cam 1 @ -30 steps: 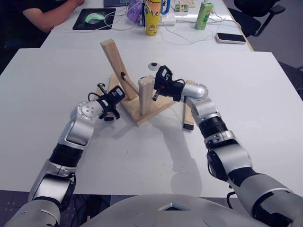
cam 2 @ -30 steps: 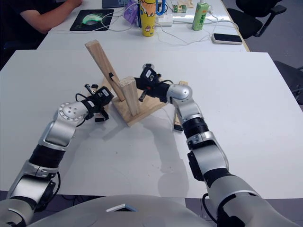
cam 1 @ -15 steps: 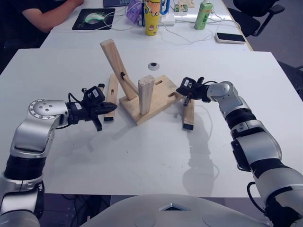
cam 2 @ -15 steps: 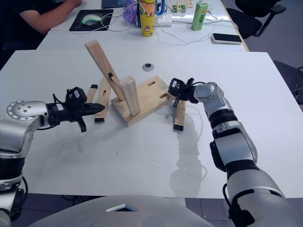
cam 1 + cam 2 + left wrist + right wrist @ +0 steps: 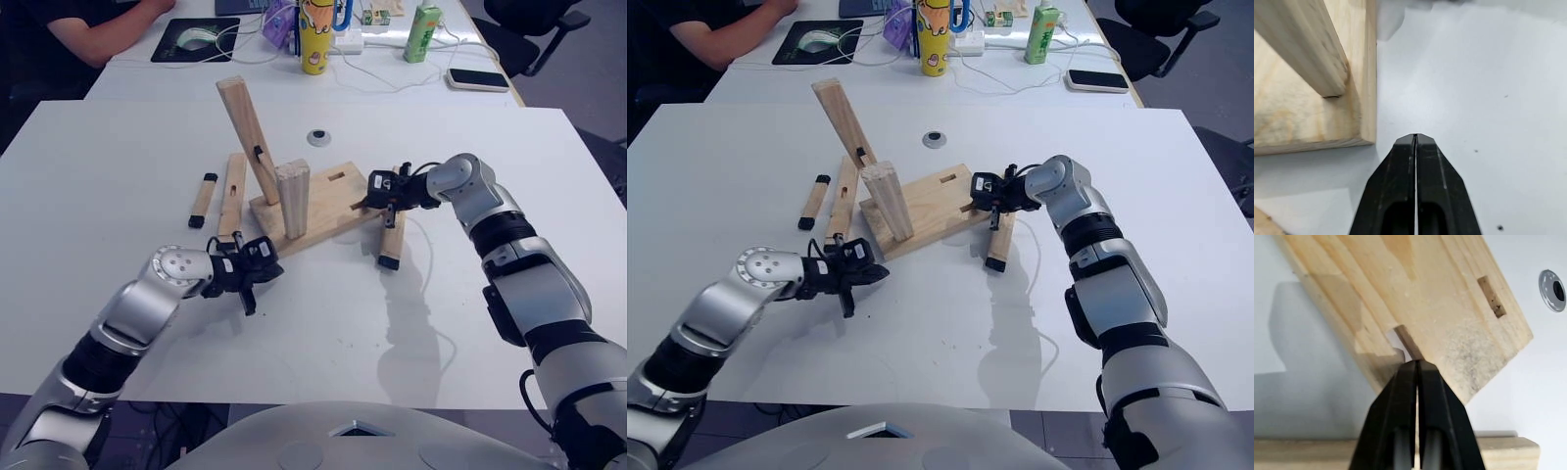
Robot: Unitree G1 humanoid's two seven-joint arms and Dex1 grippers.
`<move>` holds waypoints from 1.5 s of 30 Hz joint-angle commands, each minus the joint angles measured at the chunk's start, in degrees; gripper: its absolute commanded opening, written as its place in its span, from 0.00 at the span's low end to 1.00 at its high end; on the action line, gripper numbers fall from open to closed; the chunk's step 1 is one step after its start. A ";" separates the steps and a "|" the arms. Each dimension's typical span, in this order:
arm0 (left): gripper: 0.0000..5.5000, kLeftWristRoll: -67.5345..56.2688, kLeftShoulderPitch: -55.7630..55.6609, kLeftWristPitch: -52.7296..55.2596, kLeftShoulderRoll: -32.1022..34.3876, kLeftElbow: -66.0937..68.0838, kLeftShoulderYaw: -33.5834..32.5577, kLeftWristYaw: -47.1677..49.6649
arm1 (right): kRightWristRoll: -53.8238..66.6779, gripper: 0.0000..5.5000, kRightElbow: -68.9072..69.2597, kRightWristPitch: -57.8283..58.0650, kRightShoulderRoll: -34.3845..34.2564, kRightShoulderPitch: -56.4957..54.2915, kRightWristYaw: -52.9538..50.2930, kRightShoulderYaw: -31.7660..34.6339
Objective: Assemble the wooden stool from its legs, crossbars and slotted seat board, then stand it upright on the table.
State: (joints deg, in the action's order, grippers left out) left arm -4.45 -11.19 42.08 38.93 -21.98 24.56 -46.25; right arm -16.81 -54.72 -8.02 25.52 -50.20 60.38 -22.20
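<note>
Beside the board (image 5: 328,208), the wrist views show the left hand (image 5: 1415,137) and right hand (image 5: 1417,363) fully closed.

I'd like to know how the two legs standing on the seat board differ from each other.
The rear leg leans steeply away toward the robot's left, while the front leg stands nearly upright. The rear leg shows a crossbar's black end partway up its side; I see none on the front leg. Both are pale wood and rise from the seat board.
</note>
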 commanded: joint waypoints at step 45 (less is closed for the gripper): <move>0.01 15.88 -22.20 -23.43 -19.72 52.15 -1.30 11.38 | -1.19 0.00 21.91 17.03 3.32 10.08 -10.79 -0.57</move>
State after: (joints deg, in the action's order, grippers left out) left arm 10.86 -33.28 17.83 19.67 27.87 23.17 -33.94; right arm -16.10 -32.24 7.84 27.74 -39.48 47.59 -21.11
